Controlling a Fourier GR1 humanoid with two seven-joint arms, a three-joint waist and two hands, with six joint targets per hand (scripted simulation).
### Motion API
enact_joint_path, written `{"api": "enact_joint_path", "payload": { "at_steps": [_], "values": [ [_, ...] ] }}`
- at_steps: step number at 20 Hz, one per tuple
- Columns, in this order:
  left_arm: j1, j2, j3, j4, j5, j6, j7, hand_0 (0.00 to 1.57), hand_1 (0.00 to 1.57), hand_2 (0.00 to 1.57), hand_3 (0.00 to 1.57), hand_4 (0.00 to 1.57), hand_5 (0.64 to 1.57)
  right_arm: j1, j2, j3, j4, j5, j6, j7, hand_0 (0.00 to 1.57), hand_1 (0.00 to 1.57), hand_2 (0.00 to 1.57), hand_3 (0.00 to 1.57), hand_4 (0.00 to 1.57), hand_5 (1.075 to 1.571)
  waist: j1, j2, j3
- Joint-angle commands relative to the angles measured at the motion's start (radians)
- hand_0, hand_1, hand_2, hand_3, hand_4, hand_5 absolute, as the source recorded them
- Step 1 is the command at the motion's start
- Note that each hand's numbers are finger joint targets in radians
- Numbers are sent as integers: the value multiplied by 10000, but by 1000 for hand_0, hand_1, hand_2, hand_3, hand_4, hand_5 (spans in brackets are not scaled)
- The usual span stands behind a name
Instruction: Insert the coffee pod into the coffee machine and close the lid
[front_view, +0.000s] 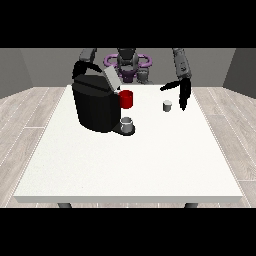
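Entry, pod insertion. The coffee pod stood upright on the white table, a small pale cylinder with its long axis vertical, not yet picked up. My hand at the view's right hung just beside it, on the side away from the coffee machine; the pod lay toward view-left of my fingers and slightly lower in the frame. Those fingers pointed straight down, released, holding nothing, with the thumb stretched out toward view-left above the pod. No contact visible.

The machine's lid was tilted up, open. A red cup sat at its front and a grey cup on its tray. My other hand was hidden behind the machine.

Judgement: only 1 hand was near enough; it needed to shift view-left over the pod, then close.
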Motion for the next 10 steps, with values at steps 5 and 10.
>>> {"api": "enact_joint_path", "payload": {
  "at_steps": [5, 10],
  "values": [
    [-423, 1, -321, 1321, -982, 248, -674, 446, 446, 606, 295, 0, 1571, -250, -172, -388, 854, 133, -213, -50, 0, 0, 0, 0, 389, 1571, 173, 29, 0],
    [-1240, 333, -572, 1346, -1521, 132, 284, 615, 615, 738, 477, 0, 1571, -1030, -84, -451, 1850, 439, -593, -61, 0, 0, 0, 0, 424, 1571, 414, 244, 2]
  ]
}}
